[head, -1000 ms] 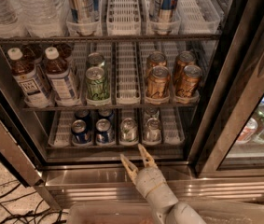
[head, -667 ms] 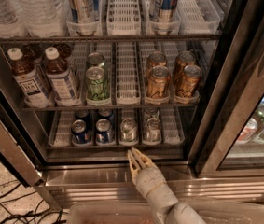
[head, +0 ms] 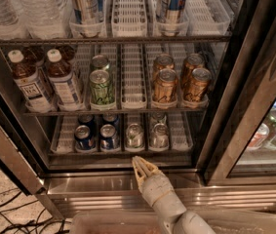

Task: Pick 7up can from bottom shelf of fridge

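The fridge (head: 235,82) stands open in the camera view. On its bottom shelf (head: 181,130) a silvery-grey 7up can (head: 134,134) stands at the front of a middle lane, with a like silvery can (head: 159,134) in the lane to its right. My gripper (head: 138,162) is in front of the fridge's lower edge, just below the 7up can and apart from it. Its pale fingers (head: 145,168) are drawn together and hold nothing.
Two dark blue cans (head: 96,136) stand left of the 7up can. The rack above holds tea bottles (head: 47,79), a green-and-white can (head: 101,86) and gold cans (head: 179,82). A stainless-steel base panel (head: 103,184) runs below. Cables (head: 6,213) lie on the floor at left.
The gripper's fingers have gone from spread apart to drawn together, and the gripper is still below the bottom shelf. The cans have not moved.
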Motion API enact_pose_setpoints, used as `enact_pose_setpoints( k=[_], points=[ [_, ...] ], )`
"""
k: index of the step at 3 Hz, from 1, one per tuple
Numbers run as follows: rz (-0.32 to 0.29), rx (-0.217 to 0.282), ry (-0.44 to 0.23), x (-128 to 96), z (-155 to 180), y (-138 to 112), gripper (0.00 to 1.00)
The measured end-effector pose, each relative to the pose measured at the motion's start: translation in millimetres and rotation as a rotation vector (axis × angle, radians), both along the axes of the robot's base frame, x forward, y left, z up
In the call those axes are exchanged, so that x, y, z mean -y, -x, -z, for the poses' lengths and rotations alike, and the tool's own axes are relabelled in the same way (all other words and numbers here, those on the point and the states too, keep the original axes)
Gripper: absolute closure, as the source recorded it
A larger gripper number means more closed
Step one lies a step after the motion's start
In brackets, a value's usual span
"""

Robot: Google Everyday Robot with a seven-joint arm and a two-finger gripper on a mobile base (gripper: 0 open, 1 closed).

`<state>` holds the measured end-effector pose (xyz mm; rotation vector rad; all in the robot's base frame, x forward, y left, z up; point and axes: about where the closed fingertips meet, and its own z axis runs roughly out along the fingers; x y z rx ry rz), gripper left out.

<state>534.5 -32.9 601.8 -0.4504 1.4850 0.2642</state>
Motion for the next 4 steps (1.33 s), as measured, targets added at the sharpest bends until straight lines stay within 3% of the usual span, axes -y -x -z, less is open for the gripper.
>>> enact_pose_setpoints(
  k=[1,4],
  points=[
    [0.000,0.000,0.000,0,0,0,0.40],
    [-0.022,-0.037,-0.043,0,-2,-19,0.36]
  ],
)
